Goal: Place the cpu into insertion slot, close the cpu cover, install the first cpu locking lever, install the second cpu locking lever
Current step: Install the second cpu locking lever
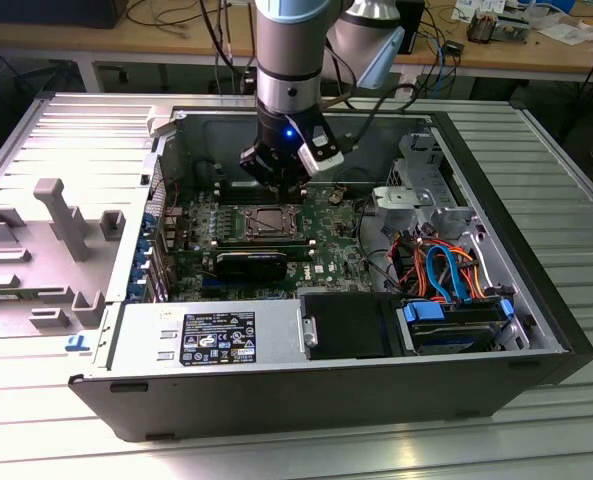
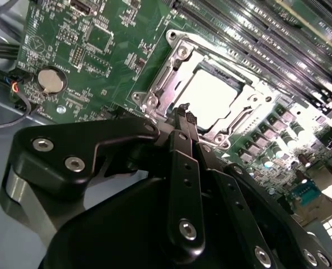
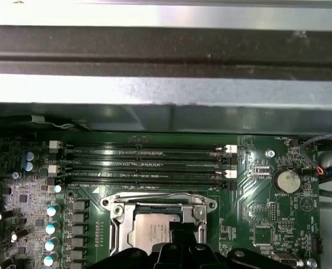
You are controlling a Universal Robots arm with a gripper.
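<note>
The cpu [image 2: 210, 98] lies flat in the insertion slot [image 1: 261, 222] on the green board, its pale metal top [image 3: 149, 232] showing through a square window. The silvery cpu cover [image 2: 168, 73] lies down around it, also seen as the cpu cover [image 3: 118, 216] in the first wrist view. A thin wire lever [image 3: 154, 195] runs along the cover's edge nearest the memory slots. My gripper [image 2: 185, 114] hangs just above one edge of the socket with its black fingers shut and nothing between them. In the exterior view the gripper [image 1: 279, 188] is over the socket's far side.
Several long black memory slots [image 3: 143, 165] run beside the socket, and a coin battery [image 3: 286, 180] sits further along. The case wall [image 3: 166, 89] rises beyond the slots. A power supply [image 1: 211, 335], a drive bay with coloured cables [image 1: 446, 275] and a grey fixture [image 1: 61, 215] outside surround the board.
</note>
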